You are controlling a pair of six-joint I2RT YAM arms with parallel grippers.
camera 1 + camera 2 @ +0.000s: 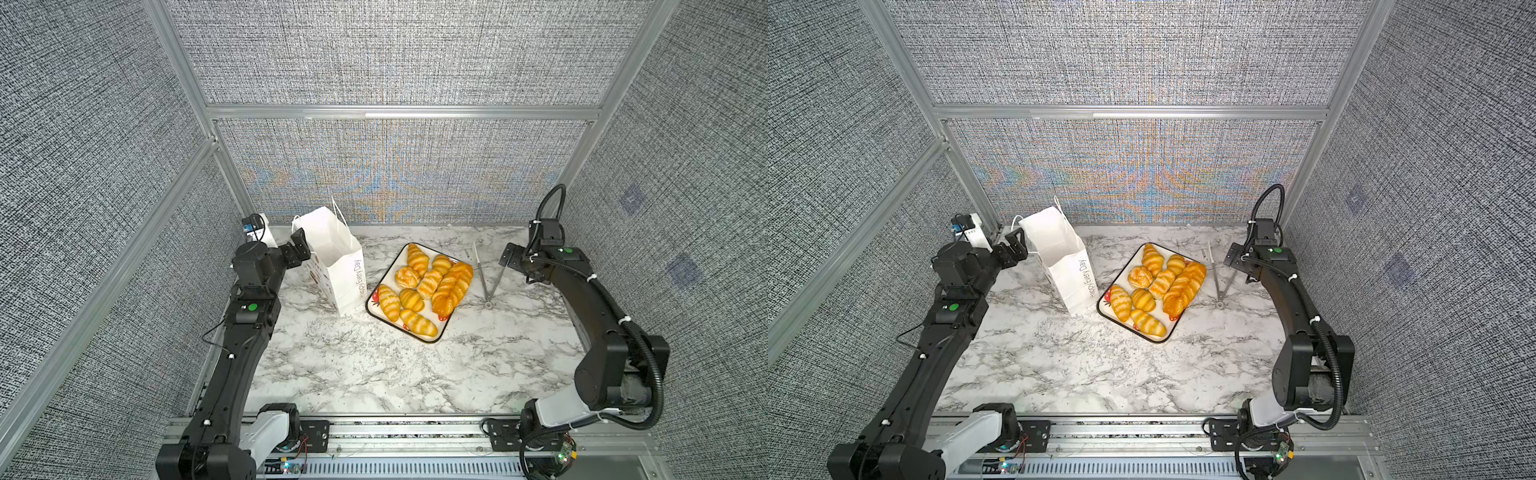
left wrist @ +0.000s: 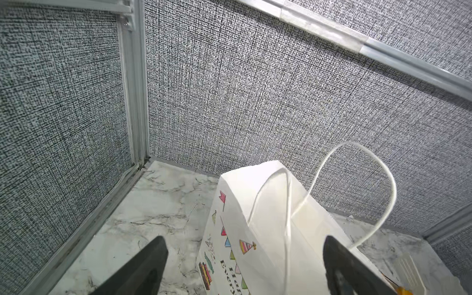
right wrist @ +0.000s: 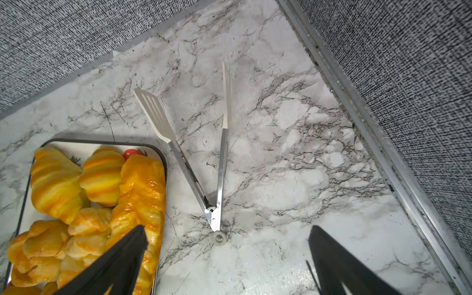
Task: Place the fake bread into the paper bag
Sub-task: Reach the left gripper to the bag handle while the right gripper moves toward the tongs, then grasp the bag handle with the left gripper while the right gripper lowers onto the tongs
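Your left gripper [image 1: 300, 245], open, straddles bag [image 1: 343, 270] rim at 9 o'clock of tray [image 1: 424, 340], likely to steady it; right gripper [image 3: 228, 231] open over tongs [image 3: 196, 176] at 3 o'clock; bread [image 1: 419, 282] untouched.

A robotics lab test cell: grey woven-fabric panels [image 1: 395, 50] on aluminium extrusion framing [image 1: 403, 111] wall in a marble-print tabletop [image 1: 374, 374] from 9 through 12 to 3 o'clock. Two black robot arms, the left arm [image 1: 235, 365] and the right arm [image 1: 582, 291], stand on a slotted aluminium rail [image 1: 415, 430] at 6 o'clock.
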